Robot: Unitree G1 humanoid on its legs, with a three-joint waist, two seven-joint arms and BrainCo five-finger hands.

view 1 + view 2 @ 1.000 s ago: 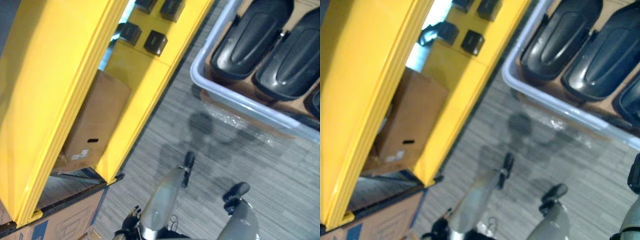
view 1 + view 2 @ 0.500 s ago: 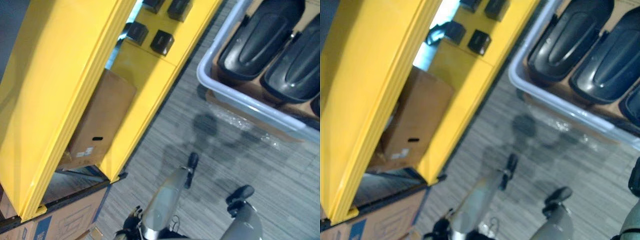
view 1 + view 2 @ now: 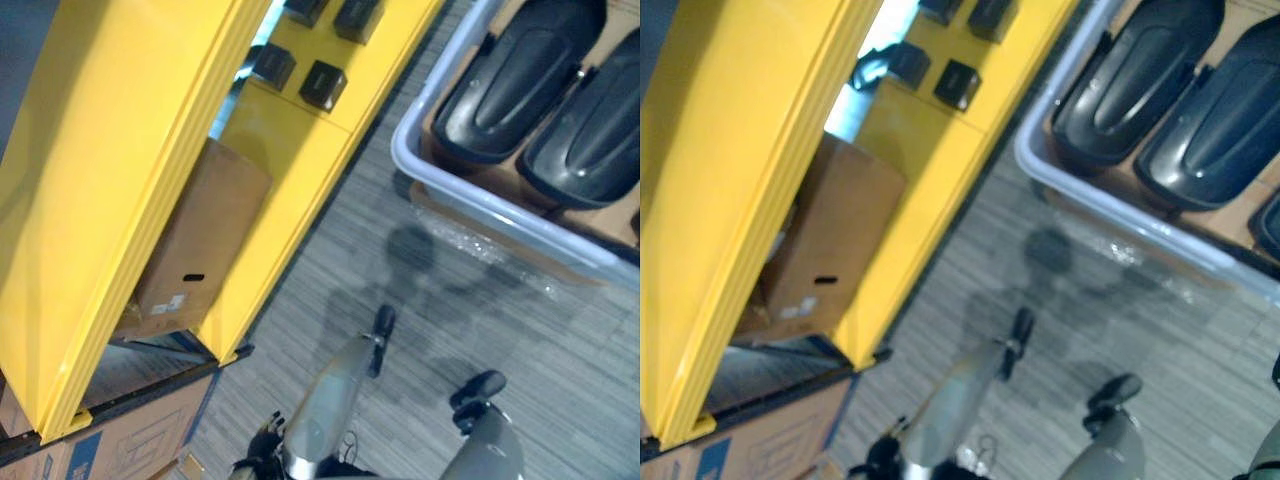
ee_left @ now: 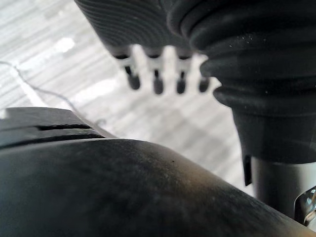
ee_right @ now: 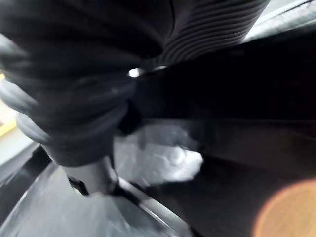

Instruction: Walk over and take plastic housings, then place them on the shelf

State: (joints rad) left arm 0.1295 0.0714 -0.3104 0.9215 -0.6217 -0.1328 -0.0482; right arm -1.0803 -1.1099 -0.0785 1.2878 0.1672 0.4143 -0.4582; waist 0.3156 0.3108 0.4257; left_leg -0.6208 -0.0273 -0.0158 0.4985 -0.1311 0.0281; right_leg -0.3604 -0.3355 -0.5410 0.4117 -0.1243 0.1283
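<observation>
Three glossy black oblong plastic housings (image 3: pixel 1137 75) lie side by side in one pale grey plastic bin (image 3: pixel 1110 205), beside a yellow metal shelf (image 3: pixel 120 150). Their long axes run parallel, slanting toward the head view's upper right. The left hand (image 4: pixel 156 84) hangs released above the grey floor (image 3: pixel 480 320); whether the right hand (image 5: pixel 212 24) is released or clenched cannot be told.

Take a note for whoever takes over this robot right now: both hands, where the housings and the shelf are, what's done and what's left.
The left hand is open, its fingers straight over the carpet, holding nothing.
The right hand: whether it is released or clenched cannot be told.
The black plastic housings lie side by side in the pale bin, ahead on the right.
The yellow shelf is on the left, with a cardboard box and small black boxes on it.
Done: apparently no housing taken yet.
Left: pick up housings, place them on the shelf.
</observation>
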